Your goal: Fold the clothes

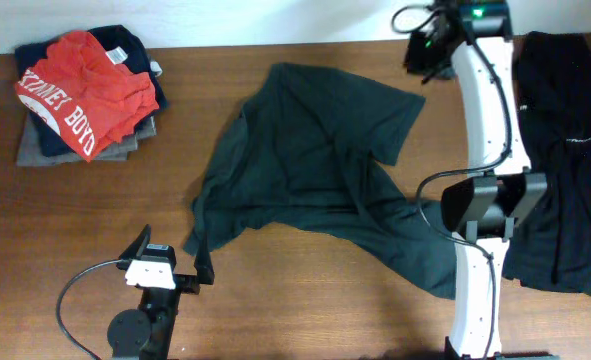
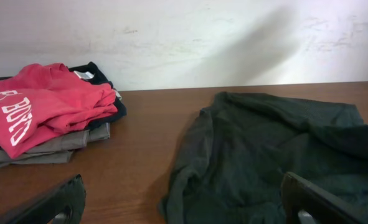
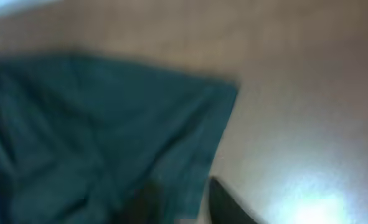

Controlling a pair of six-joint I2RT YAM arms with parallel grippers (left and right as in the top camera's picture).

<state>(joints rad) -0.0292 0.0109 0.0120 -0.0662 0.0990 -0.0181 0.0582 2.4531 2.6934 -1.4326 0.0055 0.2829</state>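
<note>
- First, the overhead view: the green T-shirt (image 1: pixel 315 170) lies crumpled in the middle of the counter (image 1: pixel 275 310) and is not yet folded. Its long axis runs on a diagonal, from the far middle down to the near right, where the cloth reaches the right arm (image 1: pixel 480 210).
- The left fingers (image 1: pixel 205 273) stand just beside the near left corner of this shirt. The right fingers (image 1: pixel 425 55) are near its far right sleeve. So each arm is near its own corner.
- A folded stack (image 1: pixel 45 140) with a red shirt (image 1: pixel 75 90) on top sits at the far left, well apart. Black garments (image 1: pixel 565 150) lie at the right edge.
- Left wrist view: the left fingers (image 2: pixel 59 202) are spread wide, with nothing held. The green T-shirt (image 2: pixel 277 143) lies ahead and to the right, and the red shirt (image 2: pixel 40 106) ahead to the left, near the wall (image 2: pixel 184 37).
- Right wrist view: it is blurred. A corner of the green T-shirt (image 3: pixel 96 124) fills the left side, with bare counter to the right. The right fingers (image 3: pixel 230 202) show only as dark shapes at the bottom edge, and I cannot tell how wide they are or whether they hold cloth.
- In my judgement, the coming move depends on the right arm alone taking the far right sleeve, to pull the shirt flat.
</note>
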